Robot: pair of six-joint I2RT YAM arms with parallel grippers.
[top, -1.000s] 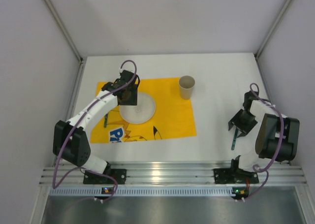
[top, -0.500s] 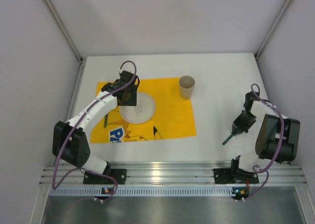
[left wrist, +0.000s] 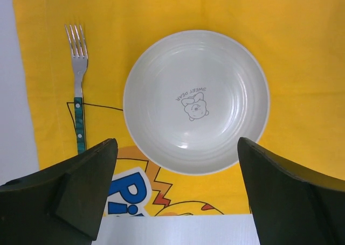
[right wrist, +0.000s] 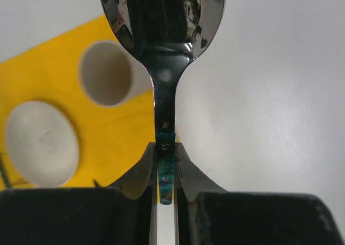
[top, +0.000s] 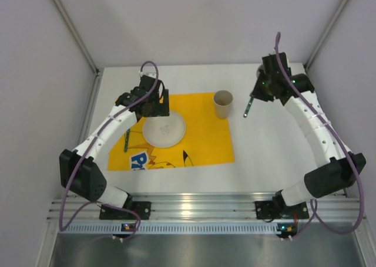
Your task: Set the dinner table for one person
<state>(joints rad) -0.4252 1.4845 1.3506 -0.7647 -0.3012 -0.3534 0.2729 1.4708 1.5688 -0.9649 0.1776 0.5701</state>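
Matte white rectangular bench [top: 264, 155]. Yellow printed cloth mat [top: 205, 138]: blue lettering edged white, black cartoon outlines, orange-red zigzag. Round white ribbed plate [left wrist: 196, 102], small grey bear print at centre. Steel fork with green handle [left wrist: 78, 91], silver rivets. Beige paper cup [top: 222, 104]. Mirror-shiny steel spoon with green handle [right wrist: 164, 89]. Both claws black: left claw [left wrist: 176, 148], right claw [right wrist: 165, 159].

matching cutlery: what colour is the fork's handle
Green fork handle, clearest in the left wrist view.

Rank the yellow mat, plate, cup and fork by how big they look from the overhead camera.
1. yellow mat
2. plate
3. cup
4. fork, roughly cup-length but much thinner, so that last pair is unsure.
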